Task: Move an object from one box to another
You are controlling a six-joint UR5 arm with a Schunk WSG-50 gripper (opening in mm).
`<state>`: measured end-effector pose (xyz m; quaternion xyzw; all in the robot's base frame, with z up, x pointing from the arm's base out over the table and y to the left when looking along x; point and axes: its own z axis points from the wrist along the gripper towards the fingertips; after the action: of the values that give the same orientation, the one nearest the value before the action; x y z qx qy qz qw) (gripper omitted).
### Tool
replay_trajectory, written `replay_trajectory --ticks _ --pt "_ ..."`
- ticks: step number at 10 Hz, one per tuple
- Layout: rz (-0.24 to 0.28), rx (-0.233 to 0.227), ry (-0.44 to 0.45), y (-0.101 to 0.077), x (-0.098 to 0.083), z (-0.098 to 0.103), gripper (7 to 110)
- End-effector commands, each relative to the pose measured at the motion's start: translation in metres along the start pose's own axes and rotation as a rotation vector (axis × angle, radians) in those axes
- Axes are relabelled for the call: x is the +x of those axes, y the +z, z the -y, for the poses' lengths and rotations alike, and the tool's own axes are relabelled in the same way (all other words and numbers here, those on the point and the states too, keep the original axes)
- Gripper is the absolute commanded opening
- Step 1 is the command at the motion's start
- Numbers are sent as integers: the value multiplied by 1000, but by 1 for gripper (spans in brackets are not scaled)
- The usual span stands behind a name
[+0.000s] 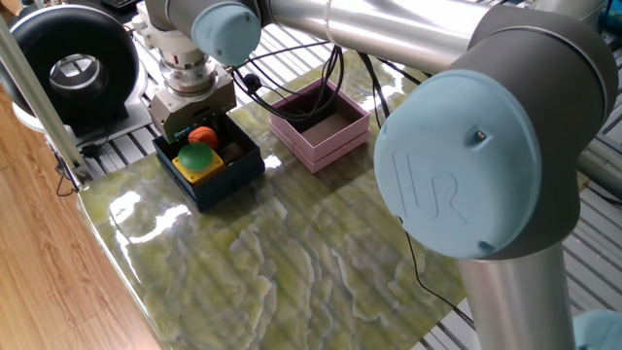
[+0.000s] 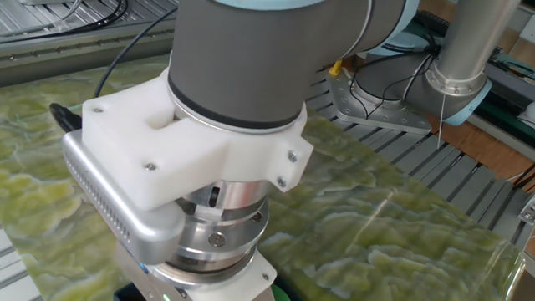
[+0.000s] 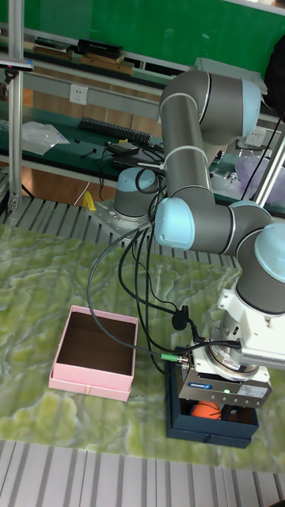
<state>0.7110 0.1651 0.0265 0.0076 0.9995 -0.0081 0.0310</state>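
A robotics lab or test cell, by the look of it. Industrial arm (image 3: 207,166) bolted to a slatted aluminium bench (image 1: 321,49) overlaid with a green marbled sheet (image 1: 292,262). Loose black cables (image 3: 131,269) trailing across the surface. Shelving behind with a keyboard (image 3: 115,131) and a wall socket (image 3: 77,94), green backdrop (image 3: 150,28) above. Wood-pattern floor (image 1: 39,262) alongside.
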Motion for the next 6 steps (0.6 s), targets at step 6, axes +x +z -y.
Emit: replay_trajectory --ticks 6 --pt "-51 -13 79 -18 11 -16 7"
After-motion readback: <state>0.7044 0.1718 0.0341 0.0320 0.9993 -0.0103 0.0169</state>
